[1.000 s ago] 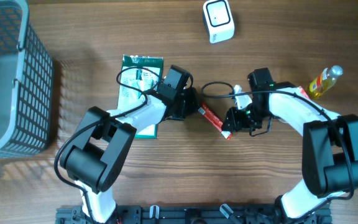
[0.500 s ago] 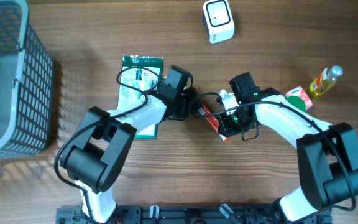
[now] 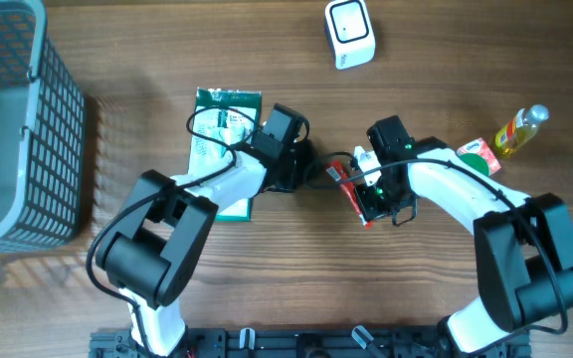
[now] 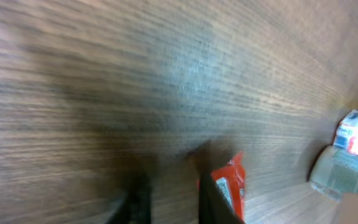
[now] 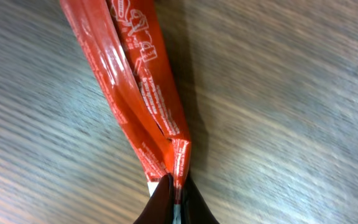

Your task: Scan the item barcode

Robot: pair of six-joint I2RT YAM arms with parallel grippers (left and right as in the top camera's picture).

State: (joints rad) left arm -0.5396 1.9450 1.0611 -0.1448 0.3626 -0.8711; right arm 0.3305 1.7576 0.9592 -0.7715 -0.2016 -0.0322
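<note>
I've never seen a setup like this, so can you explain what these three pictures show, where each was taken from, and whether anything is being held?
These are two robot arms at a wooden table. One picture looks down from above; the other two come from a camera on each arm's wrist. On the table are a green packet, a white scanner, a grey basket, a yellow bottle and a small carton. The right end effector is pinched shut on the end of a red packet. The left end effector has its fingers slightly apart beside that packet, holding nothing.
</note>
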